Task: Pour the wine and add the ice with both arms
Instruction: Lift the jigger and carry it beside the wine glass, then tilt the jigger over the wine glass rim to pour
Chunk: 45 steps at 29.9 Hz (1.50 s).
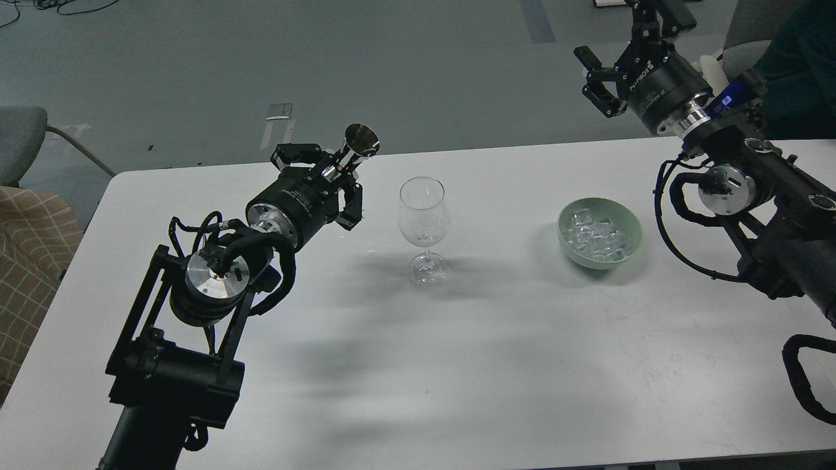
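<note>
Two grippers show: the left gripper [336,171] pinches a tilted metal jigger [357,147] near the table's [457,365] far edge, beside the wine glass [424,225]. The right gripper [620,62] hangs spread beyond the far right corner, past the green bowl [630,245] of ice [597,238]

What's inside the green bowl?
The bowl holds a heap of clear ice cubes. The cubes cover the bottom, so anything underneath them can't be seen.

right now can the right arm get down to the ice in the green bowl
Probably yes. The right gripper is open, holds nothing, and hangs past the table's far edge beyond the bowl. The ice lies uncovered, with nothing between them.
</note>
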{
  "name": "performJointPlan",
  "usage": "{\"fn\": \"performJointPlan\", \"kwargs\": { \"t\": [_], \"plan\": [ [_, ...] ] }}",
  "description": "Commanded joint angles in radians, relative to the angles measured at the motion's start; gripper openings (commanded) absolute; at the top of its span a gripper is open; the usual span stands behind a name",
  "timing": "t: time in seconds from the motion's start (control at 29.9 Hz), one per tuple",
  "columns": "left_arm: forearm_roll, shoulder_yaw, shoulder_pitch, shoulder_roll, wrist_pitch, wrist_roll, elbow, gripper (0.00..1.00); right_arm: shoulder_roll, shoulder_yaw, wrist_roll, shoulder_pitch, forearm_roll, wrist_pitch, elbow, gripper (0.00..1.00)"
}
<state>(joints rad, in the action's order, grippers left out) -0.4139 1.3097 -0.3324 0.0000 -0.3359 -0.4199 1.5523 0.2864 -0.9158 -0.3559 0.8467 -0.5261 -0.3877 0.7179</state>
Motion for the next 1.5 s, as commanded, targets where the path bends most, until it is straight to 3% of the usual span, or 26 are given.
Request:
{"fn": "performJointPlan", "kwargs": {
  "t": [0.0, 1.47],
  "plan": [
    [-0.016, -0.006, -0.002, 0.0, -0.002, 0.0, 0.0, 0.0, 0.0, 0.0, 0.0, 0.0, 0.0, 0.0, 0.0, 1.0],
    [-0.144, -0.089, -0.011, 0.0, 0.0, 0.006, -0.001, 0.0, -0.001, 0.0, 0.0, -0.002, 0.0, 0.001, -0.001, 1.0]
  ]
}}
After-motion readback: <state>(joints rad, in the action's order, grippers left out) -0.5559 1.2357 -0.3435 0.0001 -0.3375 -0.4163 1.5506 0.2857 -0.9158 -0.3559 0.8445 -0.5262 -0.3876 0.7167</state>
